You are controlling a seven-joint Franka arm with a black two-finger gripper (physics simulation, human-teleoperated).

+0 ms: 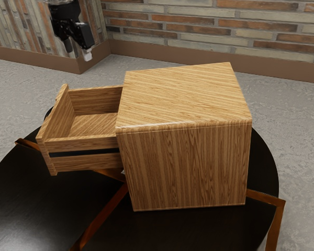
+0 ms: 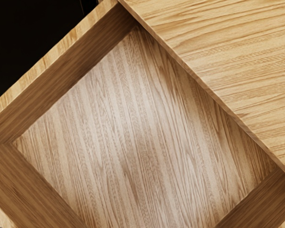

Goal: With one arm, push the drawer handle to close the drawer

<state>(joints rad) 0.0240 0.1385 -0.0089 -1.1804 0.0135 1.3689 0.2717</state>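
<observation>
Between ten and eleven o'clock in the exterior view, a black gripper (image 1: pixel 78 50), pointing downward, with fingers spread and a gap between the tips, well apart from the wood in that view. Straight down toward six o'clock from there, the drawer (image 1: pixel 82 145), open, sticking well out of a wooden cabinet (image 1: pixel 186 167) toward nine o'clock, with the drawer front (image 1: pixel 48 125) at the far end of that reach. Along the near side of the drawer, a dark strip (image 1: pixel 86 152). In the wrist view, straight down into the same drawer: pale, streaky boards across the drawer bottom (image 2: pixel 133 133), darker walls around them, and the edge of the cabinet top (image 2: pixel 242 61) running along one side. Toward four o'clock from the gripper in the exterior view, the bulk of the cabinet, upright on a round black table (image 1: pixel 21 204) with copper-coloured bars (image 1: pixel 102 217). Around the table, rough grey floor (image 1: pixel 298 120); farther off toward twelve o'clock, a brown baseboard (image 1: pixel 199 56) beneath a brick wall (image 1: pixel 199 23).
</observation>
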